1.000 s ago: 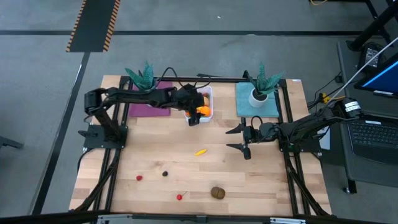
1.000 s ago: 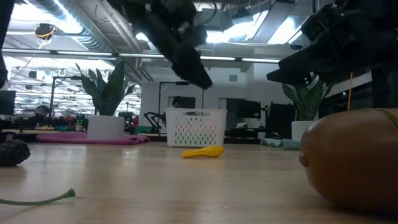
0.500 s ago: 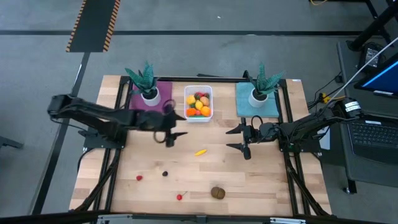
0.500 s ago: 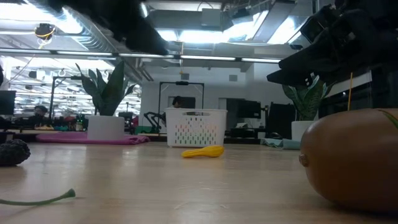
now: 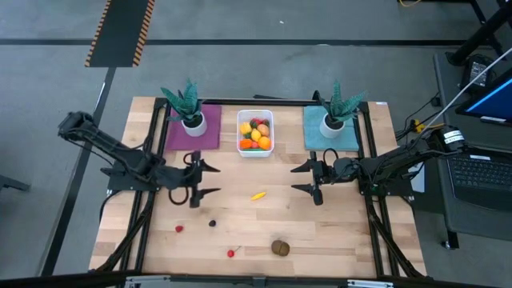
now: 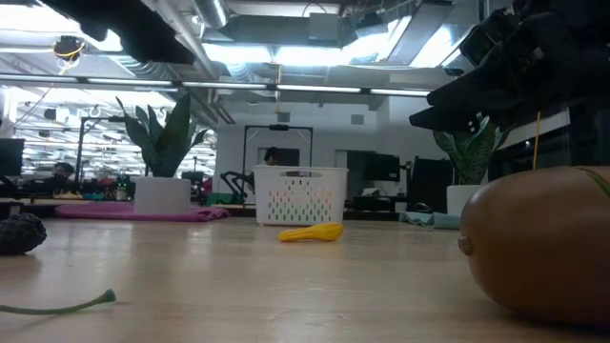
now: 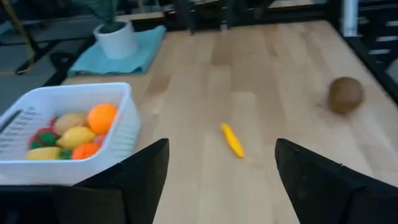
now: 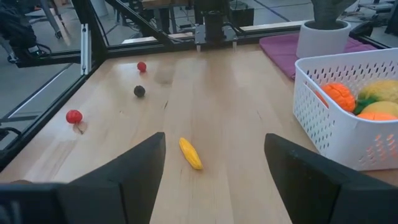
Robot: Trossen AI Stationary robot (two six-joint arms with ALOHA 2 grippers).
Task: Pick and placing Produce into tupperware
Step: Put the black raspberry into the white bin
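The white tupperware point(image 5: 256, 134) stands at the far middle of the table, with several pieces of produce in it, among them oranges and a lemon point(image 7: 76, 135). A yellow piece point(image 5: 258, 195) lies on the wood between my two grippers. My left gripper point(image 5: 213, 180) is to its left, open and holding nothing. My right gripper point(image 5: 294, 178) is to its right, also open with nothing between its fingers. A brown kiwi point(image 5: 280, 247), a cherry point(image 5: 231, 254), a dark piece point(image 5: 212, 223) and a red piece point(image 5: 179, 228) lie near the front edge.
Two teal spiky plants in white pots stand on a purple mat point(image 5: 192, 136) and a teal mat point(image 5: 330, 138), one on each side of the tub. In the low view the kiwi point(image 6: 538, 243) is close up at the right. A laptop sits off the table's right edge.
My left gripper has drawn back from over the tupperware toward the table's left and near edges, staying open. It now stands level with the yellow piece. The produce on the table has not moved.
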